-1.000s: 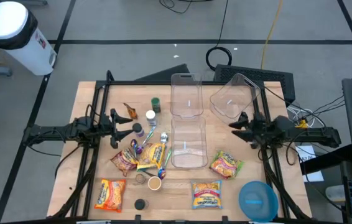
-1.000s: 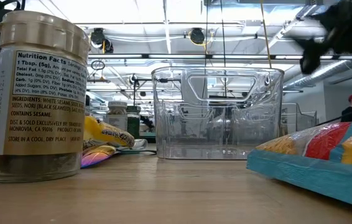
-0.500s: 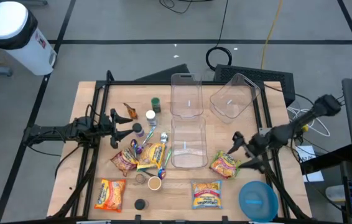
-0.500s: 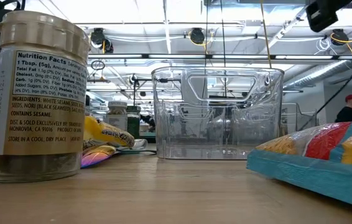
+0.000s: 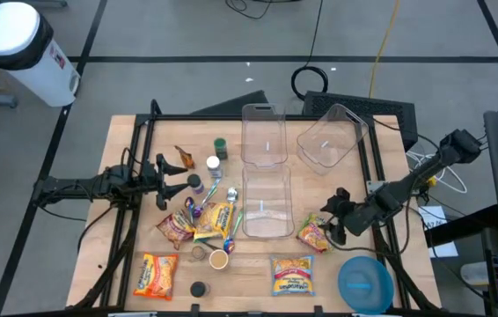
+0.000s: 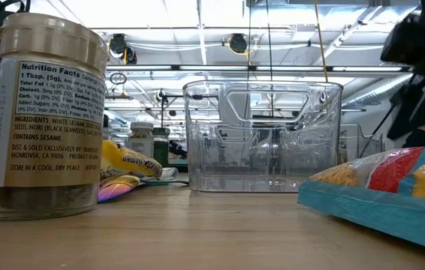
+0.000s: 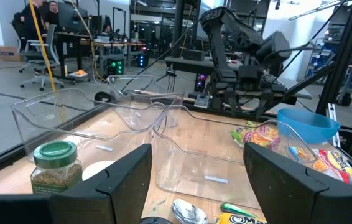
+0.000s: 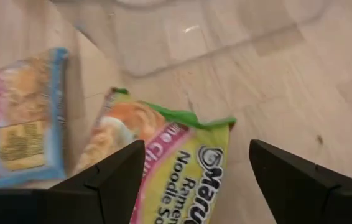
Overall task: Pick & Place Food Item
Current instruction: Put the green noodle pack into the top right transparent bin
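Observation:
A noodle packet with a green edge (image 5: pixel 311 234) lies flat on the table, right of the near clear bin (image 5: pixel 267 202). My right gripper (image 5: pixel 331 220) slants down over the packet's far right part, open. In the right wrist view the packet (image 8: pixel 176 162) shows between and beyond the two fingers of my right gripper (image 8: pixel 194 149), which touch nothing that I can see. My left gripper (image 5: pixel 166 173) waits level at the table's left, open, and my left gripper (image 7: pixel 198 162) has nothing between its fingers in its wrist view.
Two more clear bins (image 5: pixel 264 136) (image 5: pixel 328 139) stand at the back. A blue bowl (image 5: pixel 365 283) sits at the near right. A blue-edged packet (image 8: pixel 20 124) lies near the front edge. Packets, jars and spoons (image 5: pixel 205 220) are heaped left of the near bin.
My right gripper has swung from beside the table's right edge toward the near edge and leftward, sinking and tipping its fingers downward until it stands over the green-edged packet. The packet has stayed where it was.

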Robot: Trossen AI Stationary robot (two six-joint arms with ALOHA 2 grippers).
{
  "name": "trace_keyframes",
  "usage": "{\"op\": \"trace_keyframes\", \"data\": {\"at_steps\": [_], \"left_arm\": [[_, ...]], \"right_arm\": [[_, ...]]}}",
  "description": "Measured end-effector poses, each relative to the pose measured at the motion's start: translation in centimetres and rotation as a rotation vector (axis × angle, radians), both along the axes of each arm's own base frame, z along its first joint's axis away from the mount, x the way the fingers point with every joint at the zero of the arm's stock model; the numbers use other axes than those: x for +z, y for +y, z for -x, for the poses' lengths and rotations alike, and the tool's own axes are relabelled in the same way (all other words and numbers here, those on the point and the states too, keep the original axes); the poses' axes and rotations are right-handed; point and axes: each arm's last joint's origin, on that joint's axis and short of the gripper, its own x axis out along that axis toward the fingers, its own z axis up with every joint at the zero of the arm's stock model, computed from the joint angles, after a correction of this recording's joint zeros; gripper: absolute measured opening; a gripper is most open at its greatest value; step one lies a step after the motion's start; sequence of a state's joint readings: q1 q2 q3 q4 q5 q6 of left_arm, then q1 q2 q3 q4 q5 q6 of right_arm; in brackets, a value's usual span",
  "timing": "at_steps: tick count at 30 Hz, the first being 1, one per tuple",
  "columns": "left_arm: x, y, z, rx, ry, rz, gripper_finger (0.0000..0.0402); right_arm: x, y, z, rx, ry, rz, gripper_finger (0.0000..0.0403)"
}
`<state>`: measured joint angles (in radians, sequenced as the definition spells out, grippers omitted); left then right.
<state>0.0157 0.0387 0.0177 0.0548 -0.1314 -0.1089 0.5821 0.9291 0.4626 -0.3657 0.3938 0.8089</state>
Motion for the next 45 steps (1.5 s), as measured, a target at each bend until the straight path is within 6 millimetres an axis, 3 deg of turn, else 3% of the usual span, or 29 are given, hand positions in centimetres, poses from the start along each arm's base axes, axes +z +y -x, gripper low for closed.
{"op": "trace_keyframes", "data": {"at_steps": [6, 12, 17, 23, 33, 45], "left_arm": [[0.0, 0.0, 0.0, 0.000, -0.001, 0.000, 0.0262], [0.0, 0.0, 0.0, 0.000, -0.001, 0.000, 0.0262], [0.0, 0.0, 0.0, 0.000, -0.001, 0.000, 0.0262], [0.0, 0.0, 0.0, 0.000, -0.001, 0.000, 0.0262], [0.0, 0.0, 0.0, 0.000, -0.001, 0.000, 0.0262], [0.0, 0.0, 0.0, 0.000, -0.001, 0.000, 0.0262]], "right_arm": [[-3.1, -0.7, 0.0, -0.054, -0.036, -0.044, 0.0278], [-4.3, -1.2, 0.2, -0.065, -0.041, -0.060, 0.0269], [-4.2, -1.2, 0.2, -0.025, -0.025, -0.100, 0.0227], [-4.2, -1.1, 0.2, -0.008, -0.017, -0.115, 0.0149], [-3.1, -1.2, 0.4, 0.091, -0.096, -0.072, 0.0008], [0.9, -2.0, 1.8, 0.166, -0.401, -0.103, 0.0001]]}}
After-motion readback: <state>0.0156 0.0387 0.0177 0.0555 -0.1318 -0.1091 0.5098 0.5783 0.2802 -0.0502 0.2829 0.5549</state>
